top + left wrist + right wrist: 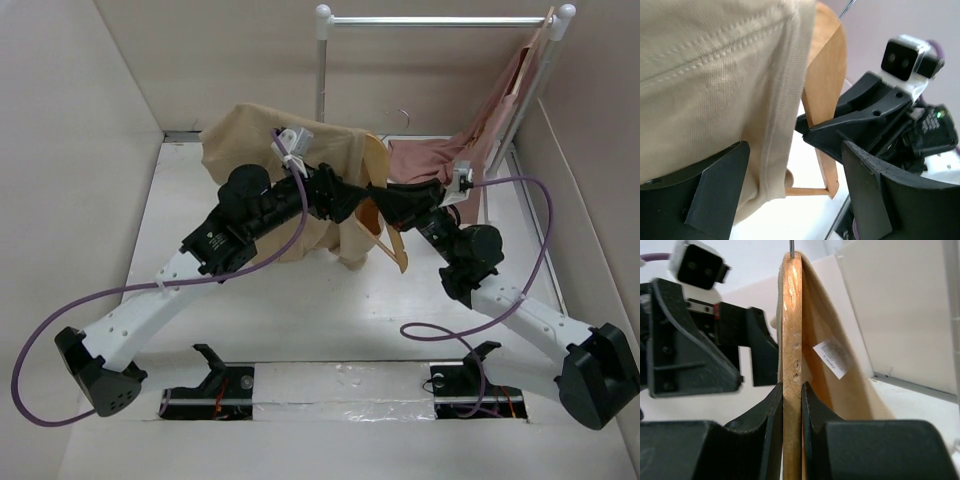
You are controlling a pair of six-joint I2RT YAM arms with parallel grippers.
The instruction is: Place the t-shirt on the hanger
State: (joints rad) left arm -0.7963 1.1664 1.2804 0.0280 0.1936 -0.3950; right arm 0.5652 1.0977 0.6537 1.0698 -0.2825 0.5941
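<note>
Currently my right pincer [791, 387] is clamped on the hanger [791, 315], its two dark fingers pressed against either face of the wooden arm. I see that arm edge-on, running up to the thin metal hook. My left pincer [794, 147] stands wide apart and grips nothing. The stitched hem of the t-shirt [715, 75] hangs down between its fingers, close against the one on the left of the wrist view. From above, both pincers meet over the middle of the surface [300, 320]. The tan t-shirt is draped over the top of the hanger and one of its arms, and spreads out to the far left. The hanger's other arm and its near bottom corner stick out bare. A white label [832, 357] shows inside the cloth. At the far right, a pink garment [430, 160] trails down from a silver rail [430, 20].
</note>
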